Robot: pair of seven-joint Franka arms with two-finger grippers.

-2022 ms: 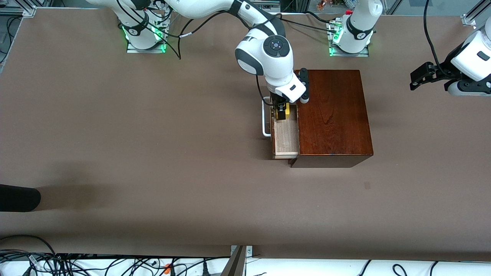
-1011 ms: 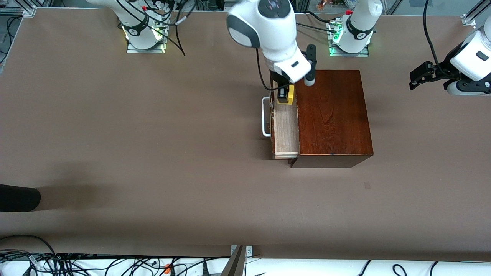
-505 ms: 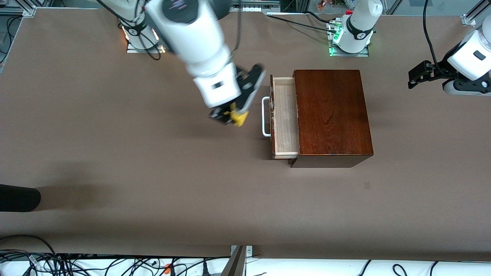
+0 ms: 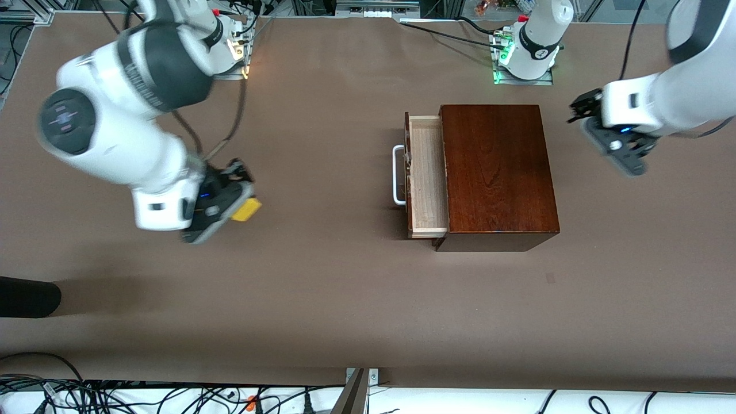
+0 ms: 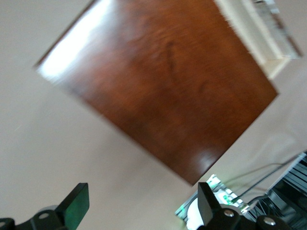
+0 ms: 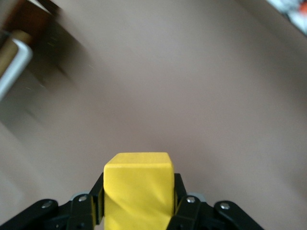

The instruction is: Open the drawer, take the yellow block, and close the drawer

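The right pincer (image 4: 233, 198) grips the yellow block (image 4: 246, 210) over the desk (image 4: 322, 287), at nine o'clock from the open drawer (image 4: 428, 178); the left pincer (image 5: 144, 211) gapes wide.

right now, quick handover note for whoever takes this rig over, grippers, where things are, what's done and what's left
Right gripper: shut on the yellow block, up over bare table toward the right arm's end, away from the wooden box.
Left gripper: open, holding nothing, over the table beside the box toward the left arm's end.
Drawer: pulled out; the tray looks empty; white handle free.
Done: drawer opened, block taken out.
Left: close the drawer; the block is not yet set down.
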